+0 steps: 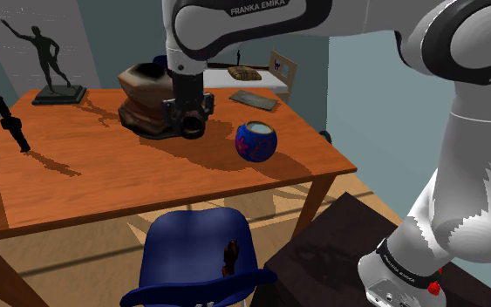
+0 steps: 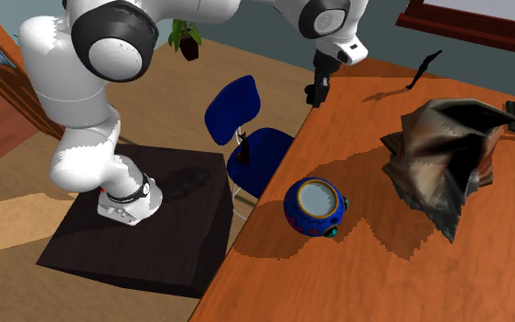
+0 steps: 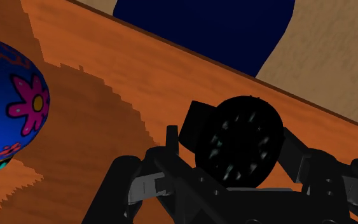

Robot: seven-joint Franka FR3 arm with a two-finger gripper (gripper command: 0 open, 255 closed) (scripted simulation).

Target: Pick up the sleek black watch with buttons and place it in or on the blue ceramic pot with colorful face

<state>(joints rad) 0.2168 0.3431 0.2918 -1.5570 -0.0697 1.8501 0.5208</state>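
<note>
Seen from the shoulder view, a wooden table (image 1: pixel 104 183) carries a blue painted pot (image 1: pixel 256 140). From the pot, a crumpled brown lump (image 1: pixel 147 100) and a statue (image 1: pixel 56 61) stand at ten o'clock, a flat dark slab (image 1: pixel 254 99) at twelve and a small dark figurine (image 1: pixel 12 126) at nine.

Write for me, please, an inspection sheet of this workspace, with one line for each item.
surface: wooden table, orange-brown, with the arm's shadow across it.
job's things: black watch held in the gripper; blue pot with painted flowers, upright on the table with its opening up, apart from the gripper.
clutter: brown crumpled thing; dark statue on a base; small dark figurine; flat book-like thing.
gripper: shut on the watch, near the table edge on the chair's side.
cables: nothing seen.
surroundings: blue chair by the table; dark stand under the arm; potted plant on the floor beyond.
</note>
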